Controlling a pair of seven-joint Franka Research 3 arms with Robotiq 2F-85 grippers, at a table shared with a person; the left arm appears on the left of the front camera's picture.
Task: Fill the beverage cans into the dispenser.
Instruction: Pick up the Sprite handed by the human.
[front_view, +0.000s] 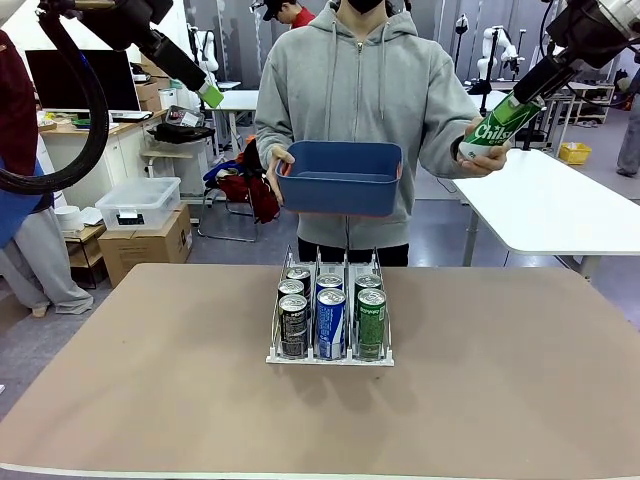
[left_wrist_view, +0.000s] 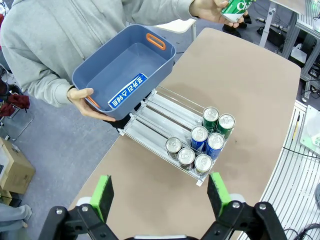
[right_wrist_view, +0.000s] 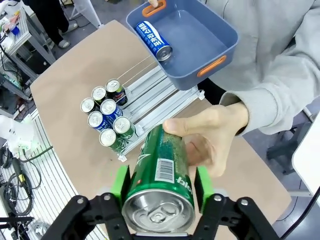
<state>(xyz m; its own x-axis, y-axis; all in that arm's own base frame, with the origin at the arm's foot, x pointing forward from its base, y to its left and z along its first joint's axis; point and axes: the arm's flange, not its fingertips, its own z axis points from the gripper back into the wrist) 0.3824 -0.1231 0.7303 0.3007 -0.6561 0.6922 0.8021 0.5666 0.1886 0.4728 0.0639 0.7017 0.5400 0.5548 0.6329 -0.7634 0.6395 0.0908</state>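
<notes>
Green can (right_wrist_view: 160, 160), axis along R pincer (right_wrist_view: 161, 182), top camward

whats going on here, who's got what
A person holds a blue tub, one blue-and-white can lying in it, and with the other hand holds out a green can; the right claw is shut on it, the hand gripping it too. The left claw hangs open above the table. Seven cans stand in the dispenser.

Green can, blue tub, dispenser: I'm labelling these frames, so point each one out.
green can (right_wrist_view: 156, 150), right wrist view, its green side.
blue tub (front_view: 340, 190), front view, its front wall.
dispenser (left_wrist_view: 165, 107), left wrist view, bare lanes.
</notes>
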